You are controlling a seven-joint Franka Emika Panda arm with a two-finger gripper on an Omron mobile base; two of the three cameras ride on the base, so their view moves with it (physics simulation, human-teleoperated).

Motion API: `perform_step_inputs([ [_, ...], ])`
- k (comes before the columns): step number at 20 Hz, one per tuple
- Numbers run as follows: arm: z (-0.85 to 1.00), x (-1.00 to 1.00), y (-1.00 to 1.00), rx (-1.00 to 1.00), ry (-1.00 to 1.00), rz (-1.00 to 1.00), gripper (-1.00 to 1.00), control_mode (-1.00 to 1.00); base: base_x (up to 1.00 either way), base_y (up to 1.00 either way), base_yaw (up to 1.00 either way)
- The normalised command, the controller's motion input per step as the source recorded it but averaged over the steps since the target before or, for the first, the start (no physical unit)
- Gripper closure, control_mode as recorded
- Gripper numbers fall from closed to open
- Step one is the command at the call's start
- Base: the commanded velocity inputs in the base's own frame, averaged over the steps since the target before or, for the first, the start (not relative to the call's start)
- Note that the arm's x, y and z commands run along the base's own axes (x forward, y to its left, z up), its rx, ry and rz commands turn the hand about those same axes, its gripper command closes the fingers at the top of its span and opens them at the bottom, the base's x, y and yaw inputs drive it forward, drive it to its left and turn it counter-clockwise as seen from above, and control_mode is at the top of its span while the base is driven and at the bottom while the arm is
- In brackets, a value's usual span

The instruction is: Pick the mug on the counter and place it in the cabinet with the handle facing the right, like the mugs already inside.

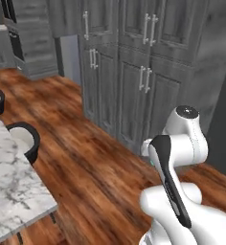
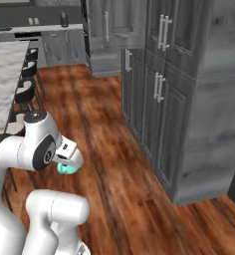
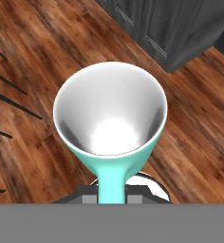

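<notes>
The teal mug [image 3: 110, 114] with its white interior hangs over the wood floor, mouth toward the hand camera. Its handle [image 3: 111, 182] points to the bottom of the hand view, and my gripper [image 3: 112, 191] is shut on it. From the right base view, the mug [image 2: 65, 170] shows as a teal patch just under the gripper [image 2: 68, 160], low beside the arm. The grey cabinet [image 1: 134, 81] [image 2: 179, 99] stands ahead with its panelled doors closed; one corner of it [image 3: 180, 23] sits beyond the mug. The marble counter [image 1: 9, 182] [image 2: 5, 69] lies to the left. The mugs inside are out of view.
Black stools with white seats [image 1: 23, 139] [image 2: 27, 84] line the counter's edge. Wide wood floor [image 1: 86, 158] runs between counter and cabinet. More grey cabinetry [image 1: 33, 38] stands at the far end of the room.
</notes>
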Motion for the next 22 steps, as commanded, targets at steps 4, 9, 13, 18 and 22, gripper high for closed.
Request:
perform_step_inputs([
  [4, 0.0, 0.0, 0.0, 0.0, 0.0, 0.0, 1.0, 1.0, 0.23, 0.0, 0.46],
  [9, 0.0, 0.0, 0.0, 0.0, 0.0, 0.0, 1.0, 1.0, 0.32, 0.04, 0.42],
  [13, 0.0, 0.0, 0.0, 0.0, 0.0, 0.0, 1.0, 1.0, 0.41, -0.09, 0.44],
  [18, 0.0, 0.0, 0.0, 0.0, 0.0, 0.0, 1.0, 1.0, 0.42, -0.33, 0.33],
  [22, 0.0, 0.0, 0.0, 0.0, 0.0, 0.0, 1.0, 1.0, 0.27, -0.65, 0.09],
])
